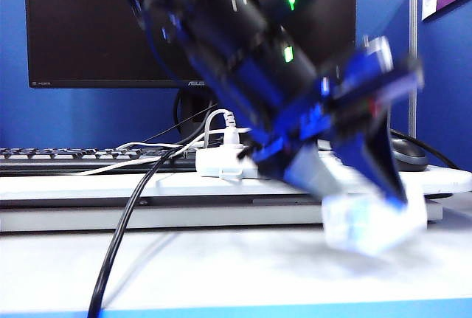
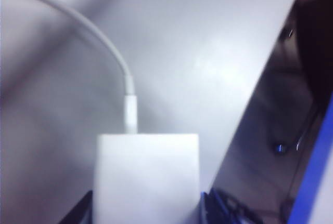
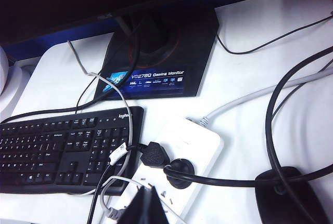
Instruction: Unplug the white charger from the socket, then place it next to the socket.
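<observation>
The left gripper (image 1: 376,207), low over the desk's near edge toward its right side, is clamped on the plain white rectangular charger block (image 2: 147,174), already out of the flat white power-strip socket (image 3: 179,154) on the raised shelf behind. Its thin white cable (image 2: 99,37) trails off; a snag there could drag the charger askew on release, or tug the socket. The right gripper (image 3: 141,206) hovers over the socket, jaws together and empty.
</observation>
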Motion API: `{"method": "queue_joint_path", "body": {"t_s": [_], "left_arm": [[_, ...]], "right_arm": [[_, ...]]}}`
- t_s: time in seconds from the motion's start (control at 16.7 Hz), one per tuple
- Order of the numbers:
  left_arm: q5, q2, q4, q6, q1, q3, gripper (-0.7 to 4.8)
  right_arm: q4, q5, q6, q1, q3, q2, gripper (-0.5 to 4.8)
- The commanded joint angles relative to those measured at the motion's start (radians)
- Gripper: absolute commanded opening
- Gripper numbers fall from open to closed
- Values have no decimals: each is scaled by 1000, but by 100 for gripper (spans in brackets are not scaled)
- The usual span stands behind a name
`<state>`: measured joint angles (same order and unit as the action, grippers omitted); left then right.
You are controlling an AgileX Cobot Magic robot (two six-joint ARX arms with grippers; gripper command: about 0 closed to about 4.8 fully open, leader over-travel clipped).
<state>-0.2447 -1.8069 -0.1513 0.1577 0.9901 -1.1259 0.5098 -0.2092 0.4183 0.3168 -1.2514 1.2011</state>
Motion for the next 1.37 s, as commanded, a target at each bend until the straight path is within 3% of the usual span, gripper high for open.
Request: {"method": "queue_joint_path", "body": {"t_s": [0.06,0.42,0.84,1.08,1.37], "left_arm": [[76,51,64,-1,-4,-7,169],[222,62,79,0,-43,-69,169],[221,50,69,0,-163,-159,169],[154,12,60,61,-175,-161,169],[154,-12,90,89,-172,-166,169]], "right_arm": [[-21,-3,-4,1,-4,-6,-5],[-21,-23,-3,1,-4,-6,-5],[-22,-37,-3,1,-5,-14,-5],[-25,-37,-2,1,-5,-17,-5],[-25,-64,1,2,-5,-18,-5]]}}
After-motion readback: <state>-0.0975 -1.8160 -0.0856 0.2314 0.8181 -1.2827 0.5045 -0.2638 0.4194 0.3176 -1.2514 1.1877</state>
